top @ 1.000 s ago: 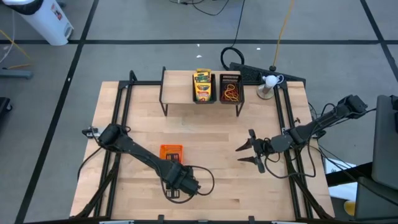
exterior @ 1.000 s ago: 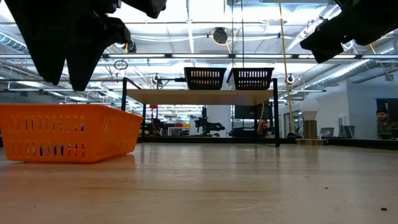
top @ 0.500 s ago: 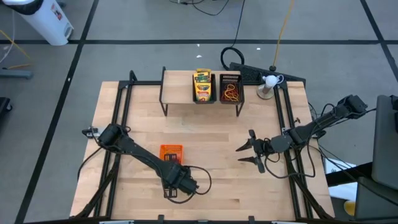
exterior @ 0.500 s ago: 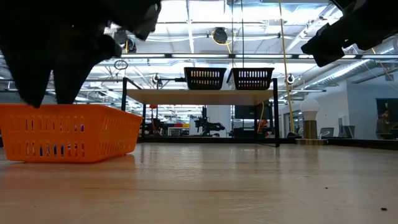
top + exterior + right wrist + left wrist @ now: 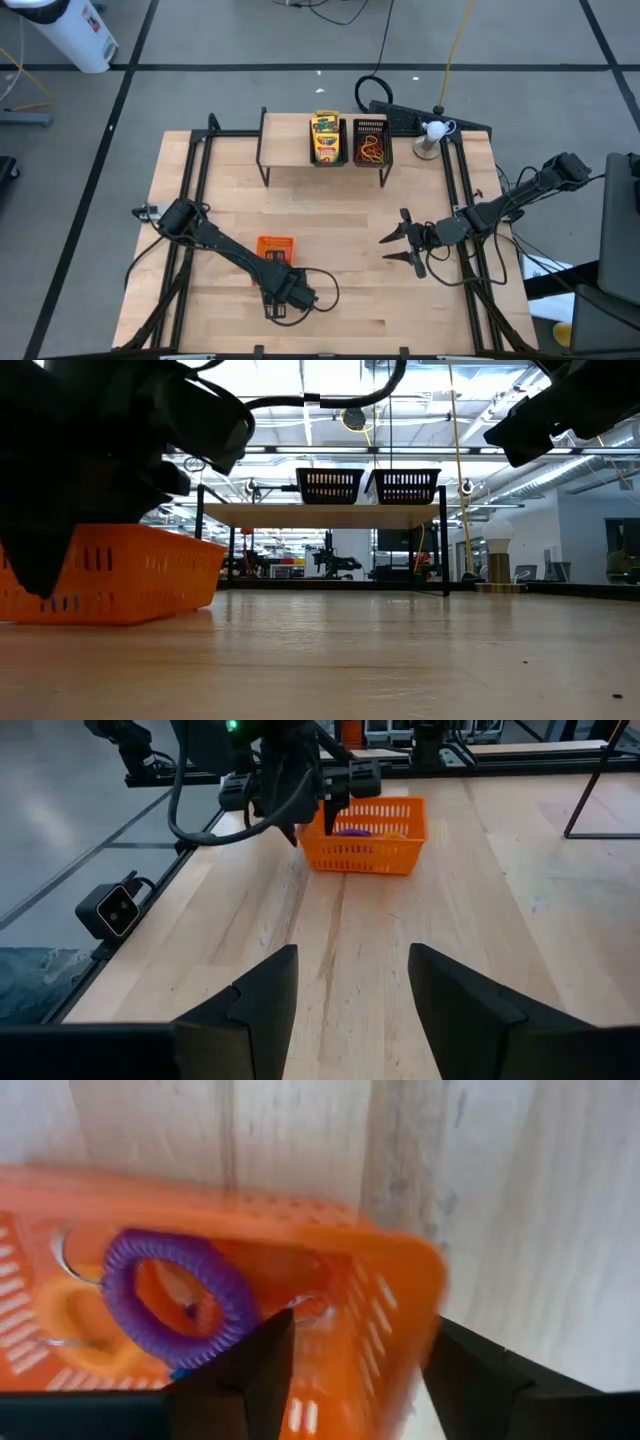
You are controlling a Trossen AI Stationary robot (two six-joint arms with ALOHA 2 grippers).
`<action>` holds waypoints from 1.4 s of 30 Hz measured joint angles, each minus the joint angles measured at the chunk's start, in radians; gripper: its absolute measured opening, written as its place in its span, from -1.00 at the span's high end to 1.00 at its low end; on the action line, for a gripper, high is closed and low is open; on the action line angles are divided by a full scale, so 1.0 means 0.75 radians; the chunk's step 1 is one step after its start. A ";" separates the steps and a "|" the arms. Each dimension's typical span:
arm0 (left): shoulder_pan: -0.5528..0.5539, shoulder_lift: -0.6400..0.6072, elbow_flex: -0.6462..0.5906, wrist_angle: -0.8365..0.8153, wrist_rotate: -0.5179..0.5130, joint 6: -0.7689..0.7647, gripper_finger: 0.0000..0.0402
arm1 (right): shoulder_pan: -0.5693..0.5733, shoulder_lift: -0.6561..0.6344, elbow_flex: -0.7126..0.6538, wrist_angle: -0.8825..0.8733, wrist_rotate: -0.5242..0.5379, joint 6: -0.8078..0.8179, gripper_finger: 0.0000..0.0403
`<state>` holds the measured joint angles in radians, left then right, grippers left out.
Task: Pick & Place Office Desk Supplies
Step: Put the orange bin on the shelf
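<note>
The orange mesh tray (image 5: 275, 244) lies flat on the table's near left part. It holds a purple coil loop (image 5: 165, 1295) and an orange loop (image 5: 55, 1315). My left gripper (image 5: 355, 1355) points down over the tray's near end, open. One finger is above the tray's inside and the other outside its end wall (image 5: 400, 1290). The right wrist view shows the same gripper (image 5: 312, 820) at that end. My right gripper (image 5: 400, 247) hangs open over the table's right part, holding nothing. Two black trays stand on the far shelf, one (image 5: 327, 140) with crayon boxes and the other (image 5: 371, 142) with rubber bands. My left gripper comes at the orange tray's near end wall (image 5: 385, 1295) from above, with a finger on either side of it. I cannot tell whether a finger touches the wall. The tray rests on the table.
A black-legged shelf (image 5: 290, 150) stands at the far middle. A small white lamp (image 5: 432, 133) and cables sit at the far right corner. Black frame rails (image 5: 190, 200) run along both table sides. Bare wood lies between the tray and my right gripper.
My left gripper has come down, still open, over the orange tray's near end. In the low view it now covers the tray's left part, where before it hung above the rim.
</note>
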<state>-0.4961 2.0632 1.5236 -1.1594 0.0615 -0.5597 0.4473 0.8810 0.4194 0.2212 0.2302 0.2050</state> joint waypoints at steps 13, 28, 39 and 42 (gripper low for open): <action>0.028 0.000 -0.001 -0.047 -0.052 0.014 0.98 | 0.000 0.000 0.000 0.000 0.000 0.000 0.09; 0.116 -0.006 0.586 -0.541 -0.358 0.109 0.99 | 0.001 0.000 0.000 0.000 0.000 -0.006 0.09; 0.267 -0.163 0.816 -0.553 -0.581 0.268 1.00 | 0.000 0.001 0.001 -0.002 0.000 -0.011 0.09; 0.335 -0.211 0.816 -0.548 -0.596 0.314 1.00 | 0.001 0.001 0.001 -0.003 0.000 -0.011 0.09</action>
<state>-0.2447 1.9047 2.1357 -1.5707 -0.3855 -0.3239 0.4477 0.8814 0.4198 0.2189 0.2302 0.1965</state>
